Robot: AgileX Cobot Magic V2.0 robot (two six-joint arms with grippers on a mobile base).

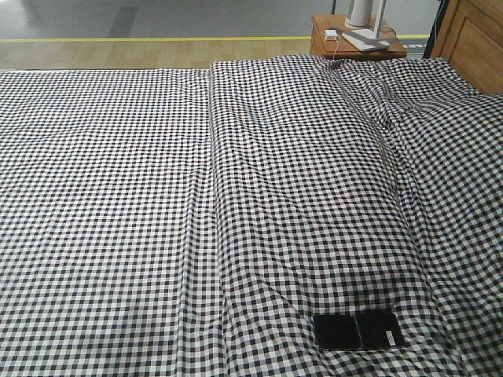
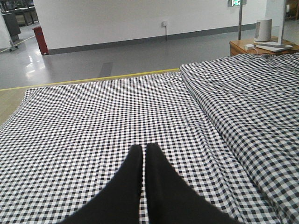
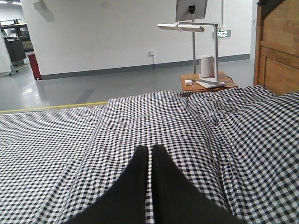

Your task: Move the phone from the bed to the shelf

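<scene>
— So, how far does the bed [image 1: 118,196] run?
— Its checked cloth fills almost the whole front view. The far edge meets pale floor [image 1: 102,53] with a yellow line, and a long crease splits it lengthwise.
— And at the corner?
— A brown nightstand [image 1: 357,39] stands just beyond the far right edge, beside a wooden headboard [image 1: 475,39].
— The phone [image 1: 359,331]?
— Flat, close to the near edge, right of the crease, bare cloth all round it.
— Arms?
— Over open cloth: the left gripper [image 2: 144,148] and the right gripper [image 3: 150,149], jaws pressed together, holding nothing.
</scene>
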